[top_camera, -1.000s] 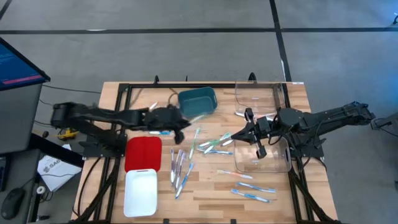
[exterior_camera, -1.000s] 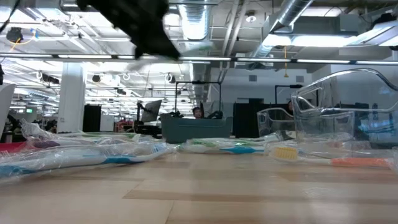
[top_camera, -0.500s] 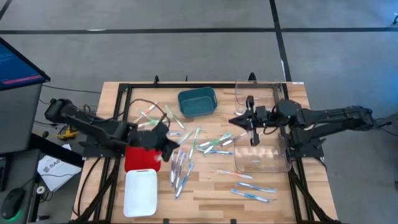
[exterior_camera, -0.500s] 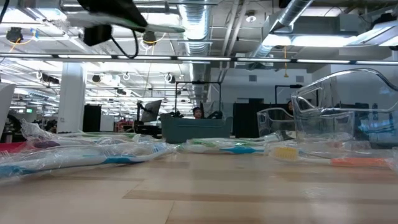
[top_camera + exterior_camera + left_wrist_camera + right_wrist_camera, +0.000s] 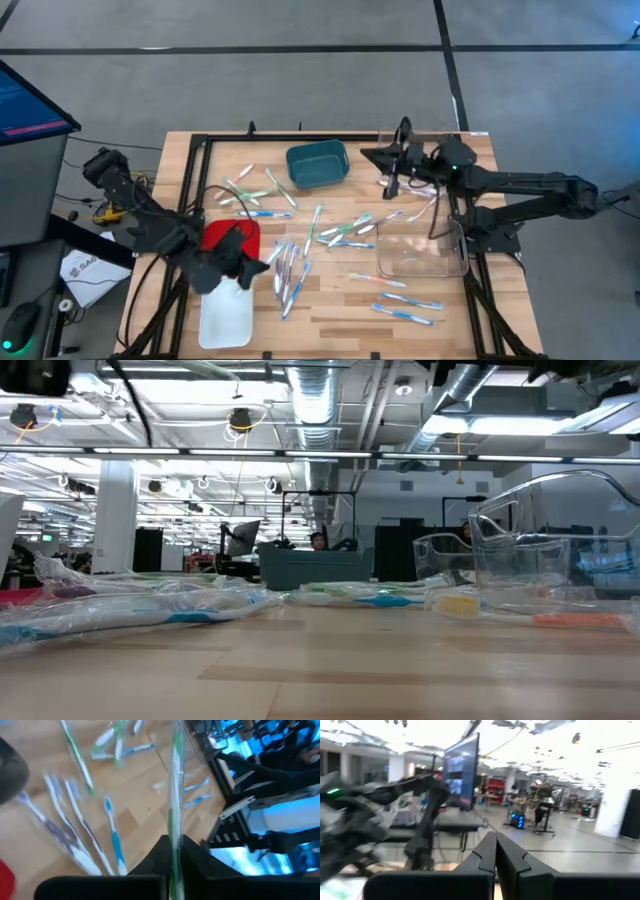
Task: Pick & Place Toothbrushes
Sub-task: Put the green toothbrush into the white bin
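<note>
Left gripper (image 5: pixel 172 851), fingers clamped on a green toothbrush (image 5: pixel 175 780) lengthwise, hangs over the white tray (image 5: pixel 225 315); right gripper (image 5: pixel 392 160) shut, empty.

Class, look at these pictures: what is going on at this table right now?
Two robot arms are sorting wrapped toothbrushes scattered across a wooden table. The left gripper is shut on a green toothbrush, held above the table by the red tray and white tray. The right gripper is shut and empty, raised near the teal bin and a clear container.
</note>
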Motion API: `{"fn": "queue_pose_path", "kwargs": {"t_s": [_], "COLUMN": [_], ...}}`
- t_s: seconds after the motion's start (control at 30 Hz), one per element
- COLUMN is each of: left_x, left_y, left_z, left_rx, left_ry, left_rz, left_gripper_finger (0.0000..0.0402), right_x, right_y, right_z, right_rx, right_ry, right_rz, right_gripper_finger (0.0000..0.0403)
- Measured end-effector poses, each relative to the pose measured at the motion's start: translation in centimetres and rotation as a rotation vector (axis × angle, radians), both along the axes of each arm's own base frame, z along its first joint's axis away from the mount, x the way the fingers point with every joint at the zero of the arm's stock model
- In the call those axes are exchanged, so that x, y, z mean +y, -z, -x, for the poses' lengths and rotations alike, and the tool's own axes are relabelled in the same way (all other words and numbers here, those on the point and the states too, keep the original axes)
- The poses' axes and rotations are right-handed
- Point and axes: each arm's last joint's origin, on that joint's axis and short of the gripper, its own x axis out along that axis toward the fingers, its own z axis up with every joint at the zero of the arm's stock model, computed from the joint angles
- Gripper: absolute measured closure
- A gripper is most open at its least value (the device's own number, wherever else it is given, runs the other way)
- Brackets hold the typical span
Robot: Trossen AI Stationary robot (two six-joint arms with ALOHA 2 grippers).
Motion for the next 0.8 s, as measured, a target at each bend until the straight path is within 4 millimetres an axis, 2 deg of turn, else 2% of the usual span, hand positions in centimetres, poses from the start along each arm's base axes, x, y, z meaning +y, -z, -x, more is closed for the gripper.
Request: {"fn": "queue_pose_path", "kwargs": {"t_s": [0.13, 0.23, 0.4, 0.57, 0.67, 0.8], "left_x": [-1.8, -2.9, -4.0, -5.3, -6.8, -8.8], "left_y": [0.4, 0.4, -1.0, -2.6, -1.9, 0.6], "left_z": [1.1, 1.3, 1.1, 1.2, 0.9, 0.4], "left_rx": [-0.004, 0.073, 0.362, 0.588, 0.662, 0.717], "left_ry": [-0.003, 0.008, -0.014, -0.161, -0.207, -0.230], "left_rz": [0.062, 0.106, 0.146, 0.118, 0.064, -0.013], "left_gripper_finger": [0.0391, 0.0391, 0.0391, 0.0391, 0.0391, 0.0391], "right_x": [-1.1, -1.5, -1.5, -1.3, -1.3, -1.3], "right_y": [-0.3, -0.2, -0.4, -0.5, -0.4, -0.3], "right_z": [-0.9, -1.9, -3.2, -3.9, -3.9, -3.9], "right_rx": [-0.004, 0.018, 0.027, 0.078, 0.094, 0.106], "right_ry": [0.028, 0.032, 0.017, 0.004, 0.005, 0.006], "right_rz": [-0.033, -0.039, -0.048, -0.062, -0.065, -0.068], "right_gripper_finger": [0.0403, 0.0403, 0.0403, 0.0403, 0.0403, 0.0403]}}
